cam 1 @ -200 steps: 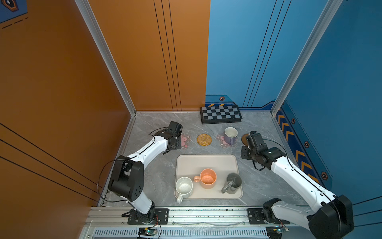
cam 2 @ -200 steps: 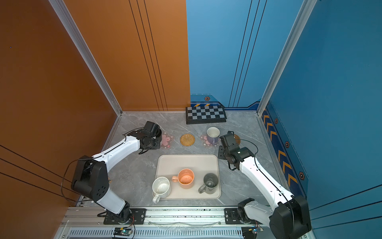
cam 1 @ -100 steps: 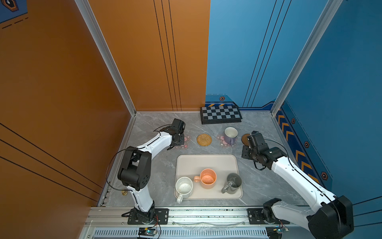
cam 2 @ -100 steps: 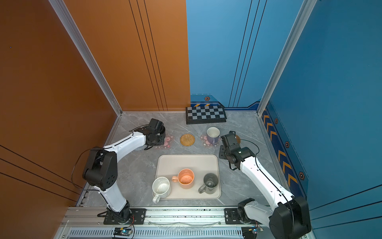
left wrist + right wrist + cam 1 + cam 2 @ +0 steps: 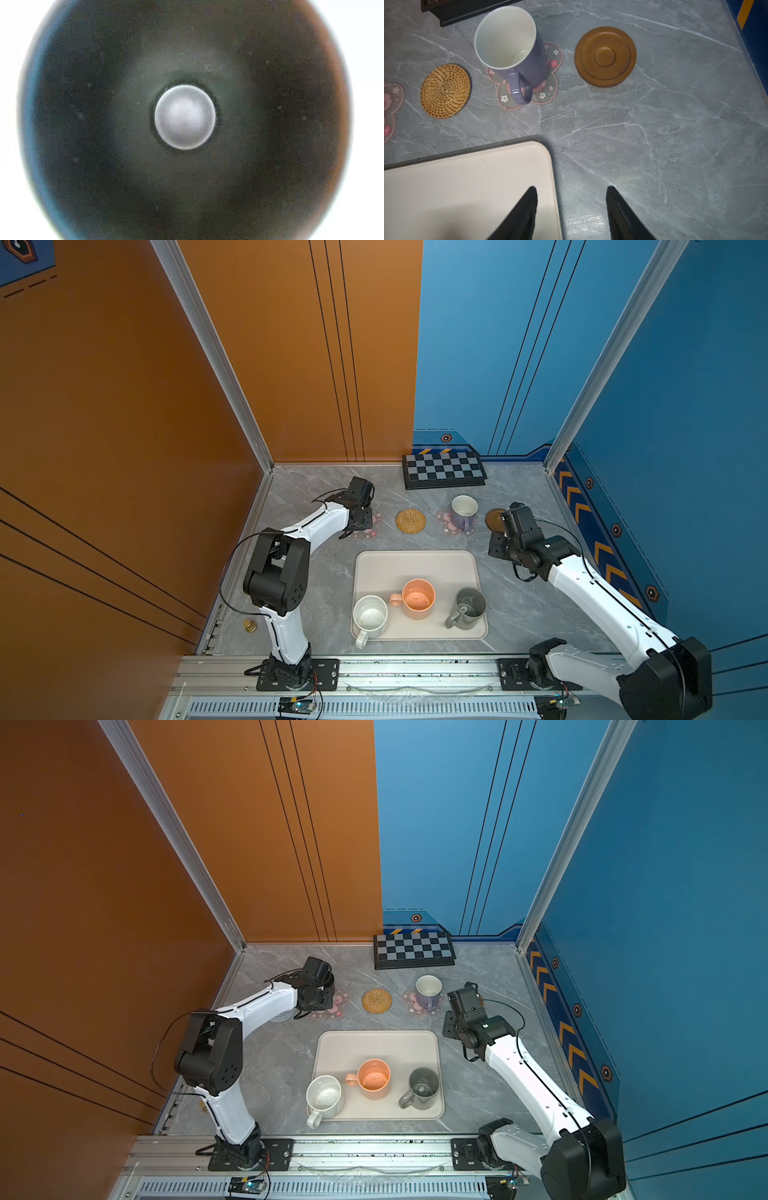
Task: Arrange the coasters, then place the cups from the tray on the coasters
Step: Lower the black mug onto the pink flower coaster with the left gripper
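The right claw (image 5: pixel 571 188) hangs released, empty, over a corner of the tray (image 5: pixel 467 187). The grey mug (image 5: pixel 469 608) sits in front of it, on the tray. It looks like stiff glazed ceramic, likely weighty, slippery and chippable, so pinch its rim wall. Whether the left claw (image 5: pixel 360 522) grips anything, I cannot tell.

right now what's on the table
tray: one, cream, table front middle
speckled cup: one, white, tray left
peach cup: one, orange, tray middle
grey cup: one, grey, tray right
lavender cup: one, lavender, on flower coaster
black cup: one, black, seemingly fills left wrist view
flower coasters: two, pink, under lavender cup, below left tool
straw coaster: one, tan, between them
wooden coaster: one, brown, right of lavender cup
knitted coaster: one, grey, partly under left arm
checkered board: one, black-grey, table back
brass piece: one, gold, table's left edge
left tool: one, black, over flower coaster, jaws unseen
right tool: one, black, open, by tray's back right corner
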`<state>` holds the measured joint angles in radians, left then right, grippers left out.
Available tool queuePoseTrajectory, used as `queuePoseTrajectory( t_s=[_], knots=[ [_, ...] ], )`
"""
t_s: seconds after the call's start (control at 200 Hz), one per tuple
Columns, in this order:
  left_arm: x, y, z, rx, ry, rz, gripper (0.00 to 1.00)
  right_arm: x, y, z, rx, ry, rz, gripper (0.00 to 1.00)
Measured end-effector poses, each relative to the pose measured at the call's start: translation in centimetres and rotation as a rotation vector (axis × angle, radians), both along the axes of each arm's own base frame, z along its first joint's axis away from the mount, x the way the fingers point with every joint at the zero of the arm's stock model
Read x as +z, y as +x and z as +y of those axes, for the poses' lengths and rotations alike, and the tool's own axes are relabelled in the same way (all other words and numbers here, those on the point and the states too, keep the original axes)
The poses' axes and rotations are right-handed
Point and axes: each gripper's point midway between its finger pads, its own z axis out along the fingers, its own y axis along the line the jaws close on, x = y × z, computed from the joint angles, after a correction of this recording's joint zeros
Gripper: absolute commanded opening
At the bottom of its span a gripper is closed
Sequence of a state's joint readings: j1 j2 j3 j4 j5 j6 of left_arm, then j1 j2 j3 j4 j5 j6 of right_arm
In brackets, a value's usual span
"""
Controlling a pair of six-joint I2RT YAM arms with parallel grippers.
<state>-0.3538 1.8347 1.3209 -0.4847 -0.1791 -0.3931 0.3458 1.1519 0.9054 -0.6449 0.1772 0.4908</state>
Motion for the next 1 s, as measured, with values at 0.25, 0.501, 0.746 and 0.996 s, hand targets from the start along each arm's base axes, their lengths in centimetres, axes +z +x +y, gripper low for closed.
queuePoseTrajectory(
  t_s=[0.25,0.501,0.746,0.996],
  knots=[
    [-1.1,0.0,-0.2,0.014,-0.001,0.022,0.0,0.0,0.0,0.0,0.0,0.0,0.0,0.56],
    [-1.6,-0.1,-0.6,0.023,-0.008,0.03,0.0,0.0,0.0,0.0,0.0,0.0,0.001,0.56],
    [-1.6,-0.1,-0.6,0.041,-0.015,0.028,0.0,0.0,0.0,0.0,0.001,-0.001,0.001,0.57],
    [-1.6,-0.1,-0.6,0.056,-0.024,0.028,0.0,-0.1,0.0,0.0,0.003,-0.002,0.002,0.57]
  ],
)
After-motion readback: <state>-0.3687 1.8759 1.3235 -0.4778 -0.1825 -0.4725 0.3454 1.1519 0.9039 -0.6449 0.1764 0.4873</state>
